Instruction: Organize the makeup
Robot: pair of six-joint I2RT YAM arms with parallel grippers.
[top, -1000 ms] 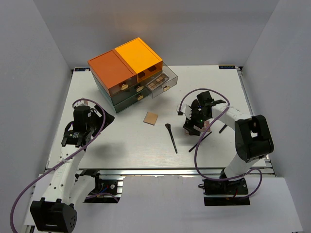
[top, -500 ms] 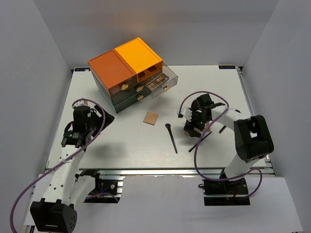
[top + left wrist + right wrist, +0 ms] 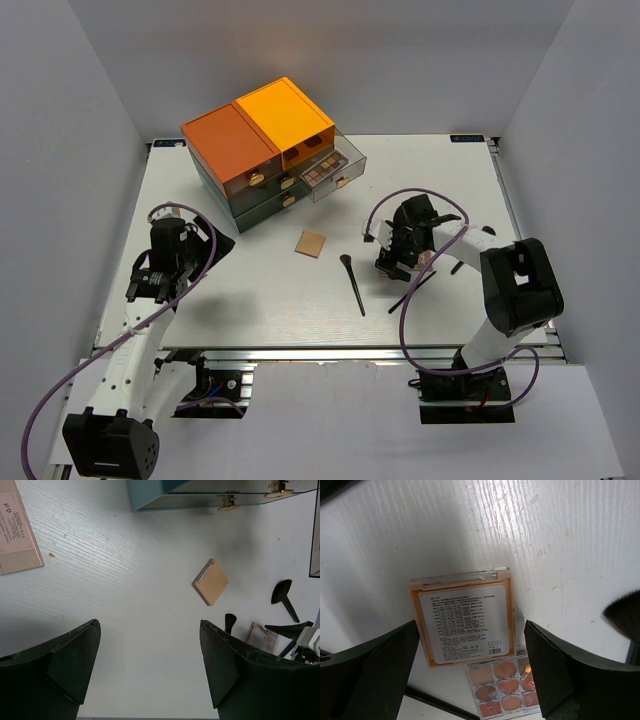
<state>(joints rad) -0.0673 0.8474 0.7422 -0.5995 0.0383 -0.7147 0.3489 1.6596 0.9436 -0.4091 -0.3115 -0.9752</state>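
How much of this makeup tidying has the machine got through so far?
Early days. Done: one palette lies in the open drawer of the drawer box. In hand: nothing gripped; the open right gripper hangs over an orange-edged case beside a second palette. Still to do: those two, the tan compact and a brush lie loose on the table; the left gripper is open, empty.

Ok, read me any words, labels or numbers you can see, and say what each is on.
No text is legible.
Orange case: white back label with lines of print, too small to read.
Beige case: printed label, too small and blurred.
Blue sticker, far right: too small.
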